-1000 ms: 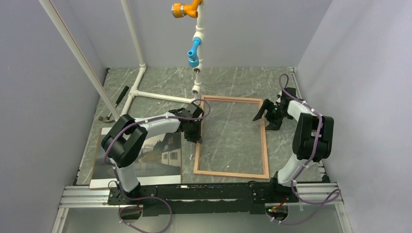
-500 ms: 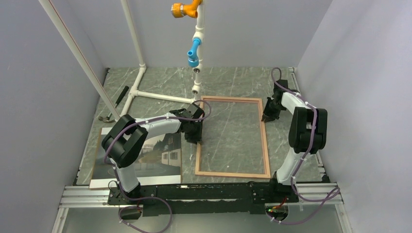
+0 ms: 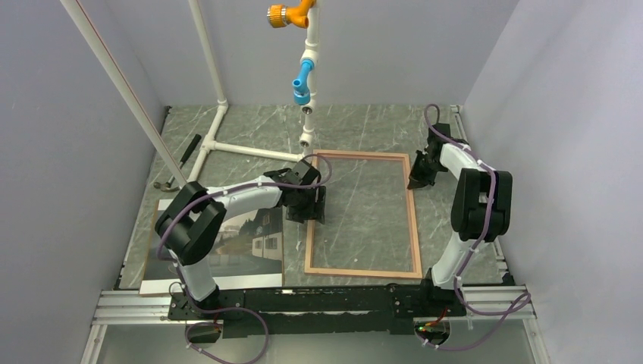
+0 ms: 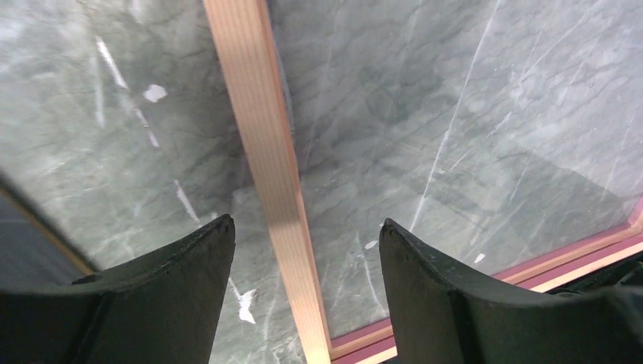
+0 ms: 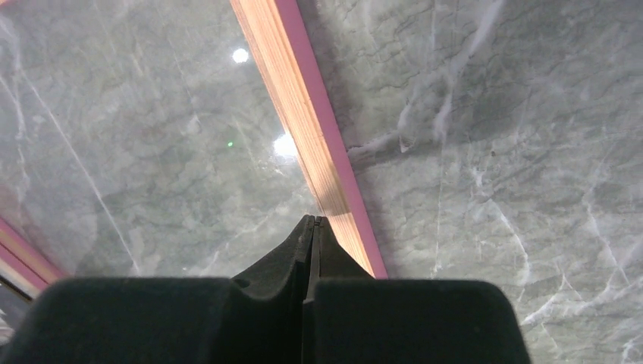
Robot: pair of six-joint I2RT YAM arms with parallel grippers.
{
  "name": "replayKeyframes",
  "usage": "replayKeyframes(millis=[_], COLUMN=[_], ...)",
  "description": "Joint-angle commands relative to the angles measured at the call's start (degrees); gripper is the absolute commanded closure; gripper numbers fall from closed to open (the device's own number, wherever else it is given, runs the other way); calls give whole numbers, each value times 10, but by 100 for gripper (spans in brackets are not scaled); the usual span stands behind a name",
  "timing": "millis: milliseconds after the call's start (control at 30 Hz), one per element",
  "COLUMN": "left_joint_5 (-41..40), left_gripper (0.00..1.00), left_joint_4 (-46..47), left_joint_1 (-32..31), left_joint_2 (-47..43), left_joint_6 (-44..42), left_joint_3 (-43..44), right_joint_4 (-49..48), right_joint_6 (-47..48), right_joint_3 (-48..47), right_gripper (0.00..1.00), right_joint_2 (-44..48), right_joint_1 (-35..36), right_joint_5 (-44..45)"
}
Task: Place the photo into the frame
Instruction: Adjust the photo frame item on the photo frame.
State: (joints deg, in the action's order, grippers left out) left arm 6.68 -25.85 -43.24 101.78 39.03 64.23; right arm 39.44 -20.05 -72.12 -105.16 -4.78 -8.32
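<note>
The frame (image 3: 362,271) lies flat mid-picture on the bench (image 3: 364,129). The photo (image 3: 243,246) lies lower left, beside it. The pipe stand (image 3: 227,148) rises upper left, behind both. The left end effector (image 3: 305,211) is over the frame's left rail, the right end effector (image 3: 415,182) over its right rail.

The setting is a robotics laboratory test cell, not a home or shop.

- Enclosure: plain grey wall panels (image 3: 45,189) close off the left, far and right sides.
- Work surface: a table (image 3: 364,129) with a grey-green marble pattern fills the floor of the cell.
- Mounting: an aluminium extrusion rail (image 3: 136,307) runs along the near edge. The left arm (image 3: 227,201) and right arm (image 3: 478,205) are bolted to it, with purple cables (image 3: 493,303) looped at their bases.
- Fixtures: a white pipe stand (image 3: 220,114) stands at far left, with an orange fitting (image 3: 288,14) and a blue fitting (image 3: 303,80).
- Staged props: the frame (image 3: 415,227), the photo (image 3: 258,246) and a hammer (image 3: 178,163) lie flat on the table.
</note>
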Motion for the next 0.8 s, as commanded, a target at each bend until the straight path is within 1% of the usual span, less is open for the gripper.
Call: replayKeyframes(millis=[0, 133, 167, 233, 267, 367, 433, 533, 600, 667, 700, 767], left_joint_5=[-40, -57, -64, -65, -80, -108, -119, -147, -172, -187, -193, -200], left_gripper=[28, 34, 34, 34, 34, 30, 27, 25, 18, 14, 13, 12], left_joint_4=[-12, -32, -38, -57, -71, -105, -119, -149, -180, -200, -207, -229], left_joint_1=[-9, -29, -36, -47, -51, -59, -61, -62, -62, -63, -63, -62], left_joint_2=[-56, -52, -41, -16, 1, 46, 73, 112, 134, 153, 163, 185], left_joint_6=[-21, -28, -29, -29, -27, -19, -17, -13, -5, -2, -1, -2], left_joint_3=[31, 69, 81, 109, 126, 164, 183, 217, 239, 257, 266, 286], right_joint_4=[6, -1, -6, -16, -20, -26, -32, -45, -54, -60, -61, -64], right_joint_6=[-1, -8, -10, -13, -13, -13, -15, -19, -20, -22, -22, -22], right_joint_3=[1, 19, 25, 39, 44, 58, 69, 87, 99, 108, 113, 118], right_gripper=[100, 100, 95, 79, 70, 51, 43, 33, 26, 21, 18, 15], right_joint_2=[41, 57, 62, 71, 74, 76, 76, 74, 73, 74, 74, 72], right_joint_1=[-16, -32, -36, -46, -50, -55, -56, -56, -55, -56, -56, -56], right_joint_5=[-9, -8, -10, -20, -26, -44, -59, -77, -88, -93, -99, -102])
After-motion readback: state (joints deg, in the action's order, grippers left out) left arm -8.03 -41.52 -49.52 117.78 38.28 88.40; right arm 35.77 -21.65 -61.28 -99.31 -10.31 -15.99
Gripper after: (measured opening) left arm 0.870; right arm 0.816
